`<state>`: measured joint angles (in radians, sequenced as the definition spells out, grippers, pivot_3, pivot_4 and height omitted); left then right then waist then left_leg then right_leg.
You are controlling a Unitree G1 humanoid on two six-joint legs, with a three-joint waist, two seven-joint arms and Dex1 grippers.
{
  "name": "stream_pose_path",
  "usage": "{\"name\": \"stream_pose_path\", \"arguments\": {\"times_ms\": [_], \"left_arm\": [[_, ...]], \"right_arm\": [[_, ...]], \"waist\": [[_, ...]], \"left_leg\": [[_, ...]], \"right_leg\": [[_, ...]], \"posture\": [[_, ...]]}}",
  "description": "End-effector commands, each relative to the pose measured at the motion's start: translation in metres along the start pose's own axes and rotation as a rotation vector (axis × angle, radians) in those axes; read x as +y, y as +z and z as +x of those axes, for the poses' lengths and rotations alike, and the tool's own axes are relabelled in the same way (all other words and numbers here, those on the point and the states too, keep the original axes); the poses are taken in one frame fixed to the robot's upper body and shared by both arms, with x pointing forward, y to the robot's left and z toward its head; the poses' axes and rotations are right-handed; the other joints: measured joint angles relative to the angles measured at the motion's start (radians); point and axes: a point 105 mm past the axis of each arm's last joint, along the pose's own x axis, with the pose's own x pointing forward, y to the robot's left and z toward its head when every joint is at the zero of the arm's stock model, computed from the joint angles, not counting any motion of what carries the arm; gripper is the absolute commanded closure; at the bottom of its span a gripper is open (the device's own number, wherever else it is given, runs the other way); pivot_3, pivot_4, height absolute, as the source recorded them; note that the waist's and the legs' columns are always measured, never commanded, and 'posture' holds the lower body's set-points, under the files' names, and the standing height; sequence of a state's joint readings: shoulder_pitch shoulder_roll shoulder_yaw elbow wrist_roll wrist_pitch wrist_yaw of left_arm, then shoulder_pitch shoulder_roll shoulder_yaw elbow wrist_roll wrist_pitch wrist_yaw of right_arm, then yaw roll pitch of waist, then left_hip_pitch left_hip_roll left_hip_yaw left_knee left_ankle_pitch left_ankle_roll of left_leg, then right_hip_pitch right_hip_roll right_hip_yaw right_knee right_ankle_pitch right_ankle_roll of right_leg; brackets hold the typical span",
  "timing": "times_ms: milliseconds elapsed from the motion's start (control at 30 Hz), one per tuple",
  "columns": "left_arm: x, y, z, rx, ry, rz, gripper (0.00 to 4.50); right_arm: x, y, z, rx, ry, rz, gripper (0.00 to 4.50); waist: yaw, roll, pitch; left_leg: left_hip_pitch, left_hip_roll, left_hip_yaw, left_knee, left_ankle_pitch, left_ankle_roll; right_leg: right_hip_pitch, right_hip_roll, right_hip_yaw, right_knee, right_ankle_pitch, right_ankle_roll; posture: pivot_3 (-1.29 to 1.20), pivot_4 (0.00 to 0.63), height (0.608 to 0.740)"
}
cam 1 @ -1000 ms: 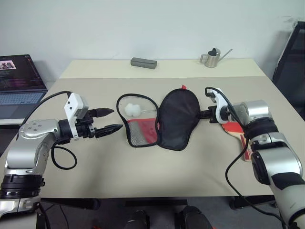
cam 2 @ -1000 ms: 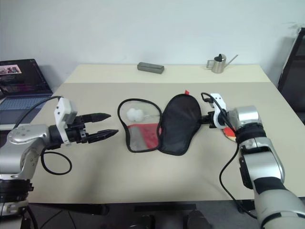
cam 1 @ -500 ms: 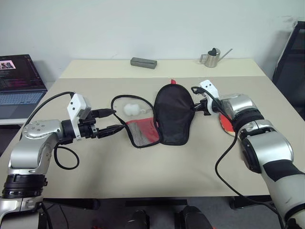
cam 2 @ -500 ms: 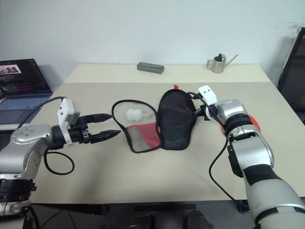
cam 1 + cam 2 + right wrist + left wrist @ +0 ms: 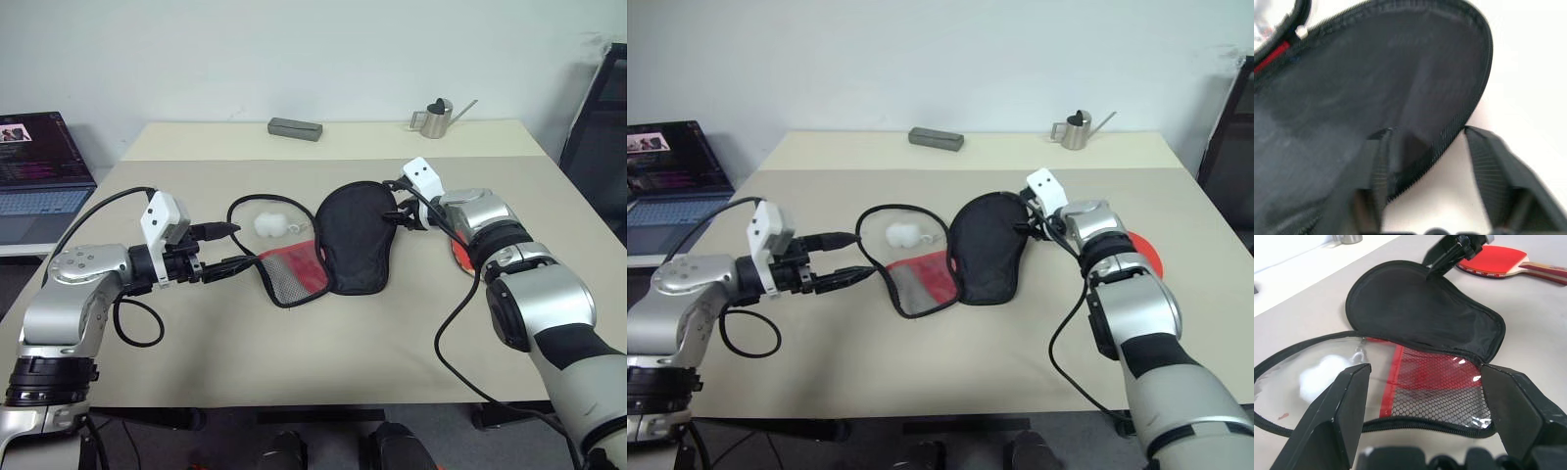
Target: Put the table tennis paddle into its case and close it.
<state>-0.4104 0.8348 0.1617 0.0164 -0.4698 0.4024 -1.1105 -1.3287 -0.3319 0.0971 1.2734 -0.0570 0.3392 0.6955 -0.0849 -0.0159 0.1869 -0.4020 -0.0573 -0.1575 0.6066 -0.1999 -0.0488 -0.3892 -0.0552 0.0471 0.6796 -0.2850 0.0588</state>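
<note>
While the head views a second ago had the right gripper (image 5: 399,211) pinched on the black flap of the case (image 5: 355,240), its fingers now stand parted at that flap's rim, and the case lies spread open on the table (image 5: 294,362). From the left wrist, the left gripper (image 5: 1425,396) waits with fingers spread wide, the mesh half just ahead of them, the table tennis paddle (image 5: 1498,267) far beyond. Seen from the right wrist, the flap's zip edge lies between the parted fingers (image 5: 1376,166), so I judge it released, freeing that arm to fetch the paddle.
</note>
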Motion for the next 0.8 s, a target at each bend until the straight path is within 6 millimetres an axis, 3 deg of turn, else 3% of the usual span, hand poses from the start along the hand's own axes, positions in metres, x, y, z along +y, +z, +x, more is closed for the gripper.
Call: {"name": "stream_pose_path", "arguments": {"times_ms": [33,300,400,500,533,667,800], "left_arm": [[0.001,0.015,0.003,-0.050,-0.004,0.047,0.60],[0.006,0.029,0.008,-0.126,-0.001,0.027,0.60],[0.007,0.035,0.010,-0.156,-0.011,0.019,0.60],[0.006,0.038,0.012,-0.173,-0.028,0.012,0.60],[0.006,0.040,0.012,-0.182,-0.035,0.010,0.60],[0.004,0.043,0.016,-0.199,-0.068,0.009,0.60],[-0.002,0.043,0.023,-0.204,-0.116,0.009,0.60]], "right_arm": [[-0.013,0.038,-0.014,-0.135,-0.046,0.040,1.93],[-0.034,0.039,-0.031,-0.184,-0.078,0.114,1.93],[-0.035,0.031,-0.039,-0.186,-0.019,0.152,1.32],[-0.034,0.022,-0.050,-0.172,0.008,0.159,0.31],[-0.033,0.018,-0.057,-0.167,0.014,0.151,0.03],[-0.019,0.001,-0.100,-0.157,0.029,0.151,0.03],[-0.013,-0.024,-0.135,-0.127,-0.064,0.209,0.03]], "waist": [[0.000,0.000,0.000],[0.000,0.000,0.000],[0.001,0.000,0.000],[0.001,0.000,0.000],[0.002,0.000,0.000],[0.005,0.000,0.000],[0.010,0.001,0.000]], "left_leg": [[0.000,0.000,0.000,0.000,0.000,0.000],[0.000,0.000,0.000,0.000,0.000,0.000],[0.000,0.000,0.000,0.000,0.000,0.000],[0.000,0.000,0.001,0.000,0.000,0.000],[0.000,0.000,0.000,0.000,0.000,0.000],[-0.004,0.002,-0.002,0.001,0.000,0.000],[-0.005,0.002,-0.002,0.002,0.000,0.000]], "right_leg": [[0.000,0.000,0.000,0.000,0.000,0.000],[0.000,0.000,0.000,0.000,0.000,0.000],[0.000,0.000,0.000,0.000,0.000,0.000],[0.000,0.000,0.000,-0.001,0.000,0.000],[0.000,0.000,0.000,-0.001,0.000,0.000],[-0.001,0.000,-0.002,-0.001,-0.001,0.000],[-0.002,-0.002,-0.002,-0.001,-0.001,0.001]], "posture": [[0.00,0.150,0.740],[0.00,0.150,0.740],[0.00,0.150,0.740],[0.00,0.150,0.740],[0.00,0.150,0.740],[0.00,0.150,0.740],[0.00,0.150,0.740]]}}
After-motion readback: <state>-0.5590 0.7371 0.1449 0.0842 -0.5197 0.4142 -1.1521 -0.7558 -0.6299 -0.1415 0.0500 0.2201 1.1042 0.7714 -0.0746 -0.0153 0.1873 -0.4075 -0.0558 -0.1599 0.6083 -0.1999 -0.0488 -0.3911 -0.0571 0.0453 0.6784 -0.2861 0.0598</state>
